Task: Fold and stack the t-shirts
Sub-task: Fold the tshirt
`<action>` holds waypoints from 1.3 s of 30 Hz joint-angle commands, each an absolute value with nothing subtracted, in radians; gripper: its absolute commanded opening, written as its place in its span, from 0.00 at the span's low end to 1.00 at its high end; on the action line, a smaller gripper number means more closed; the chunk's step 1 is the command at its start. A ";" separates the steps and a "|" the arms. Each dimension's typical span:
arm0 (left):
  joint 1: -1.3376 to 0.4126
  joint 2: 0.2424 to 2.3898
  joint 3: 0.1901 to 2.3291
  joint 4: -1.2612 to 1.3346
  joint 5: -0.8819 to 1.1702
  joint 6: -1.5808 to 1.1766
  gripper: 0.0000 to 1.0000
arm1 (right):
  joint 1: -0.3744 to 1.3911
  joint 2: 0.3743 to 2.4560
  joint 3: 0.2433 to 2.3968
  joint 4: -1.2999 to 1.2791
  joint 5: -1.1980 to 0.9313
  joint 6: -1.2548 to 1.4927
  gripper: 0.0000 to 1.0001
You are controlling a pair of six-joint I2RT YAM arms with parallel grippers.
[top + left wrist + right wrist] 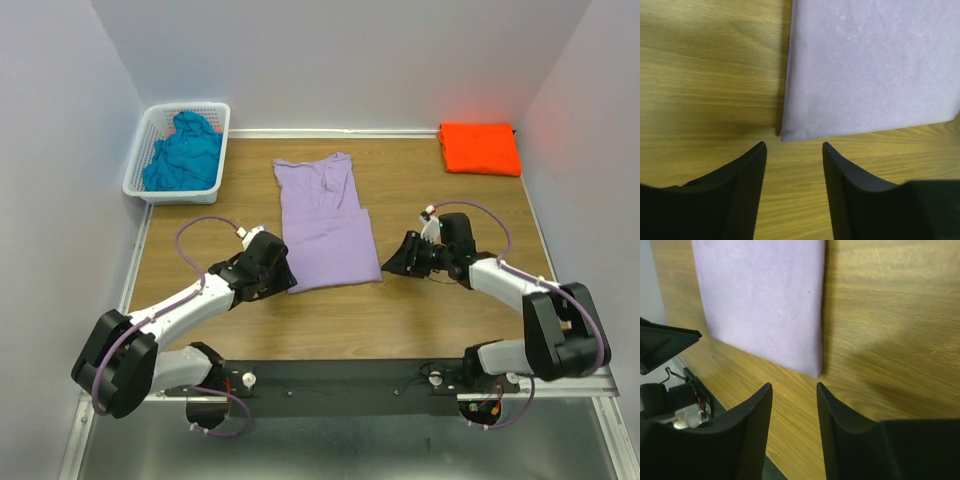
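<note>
Now, the risk: lavender t-shirt (325, 225), centre frame, may bunch if a pinch catches only its top layer.
Left gripper (794, 145): jaws parted, empty, just short of the lower-left corner.
Right gripper (794, 385): parted, empty, beside the lower-right corner.
Elsewhere: teal t-shirt (185, 150) in basket (175, 193), upper left; orange t-shirt (480, 148) folded, upper right.

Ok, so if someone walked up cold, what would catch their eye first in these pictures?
The partly folded lavender cotton t-shirt lies in the middle, with the left end effector and right end effector open at its two near corners. A folded bright orange t-shirt sits at the far right, and a crumpled teal t-shirt fills the white plastic lattice basket at the far left.
</note>
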State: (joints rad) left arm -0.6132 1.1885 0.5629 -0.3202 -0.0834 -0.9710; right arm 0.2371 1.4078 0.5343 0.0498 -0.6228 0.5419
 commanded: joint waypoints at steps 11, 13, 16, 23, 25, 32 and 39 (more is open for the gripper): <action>-0.723 1.333 0.759 -0.561 -0.238 -0.946 0.66 | 0.523 1.356 0.785 -0.445 -0.022 0.497 0.72; -0.723 1.356 0.776 -0.558 -0.255 -0.940 0.61 | 0.540 1.384 0.811 -0.452 0.018 0.502 0.72; -0.723 1.406 0.799 -0.542 -0.259 -0.925 0.55 | 0.568 1.417 0.845 -0.466 0.046 0.502 0.71; -0.723 1.482 0.804 -0.506 -0.233 -0.899 0.53 | 0.587 1.488 0.900 -0.489 0.069 0.495 0.70; -0.723 1.502 0.804 -0.508 -0.230 -0.896 0.53 | 0.588 1.500 0.907 -0.491 0.066 0.494 0.69; -0.723 1.548 0.805 -0.526 -0.236 -0.890 0.53 | 0.600 1.542 0.931 -0.492 0.063 0.492 0.69; -0.724 1.557 0.788 -0.531 -0.196 -0.887 0.33 | 0.606 1.572 0.959 -0.505 0.072 0.503 0.69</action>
State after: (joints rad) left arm -0.7204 1.5169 0.8173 -0.5144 -0.2081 -0.8829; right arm 0.5949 1.5494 0.9192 -0.4732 0.0364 0.4969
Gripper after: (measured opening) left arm 0.387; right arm 0.691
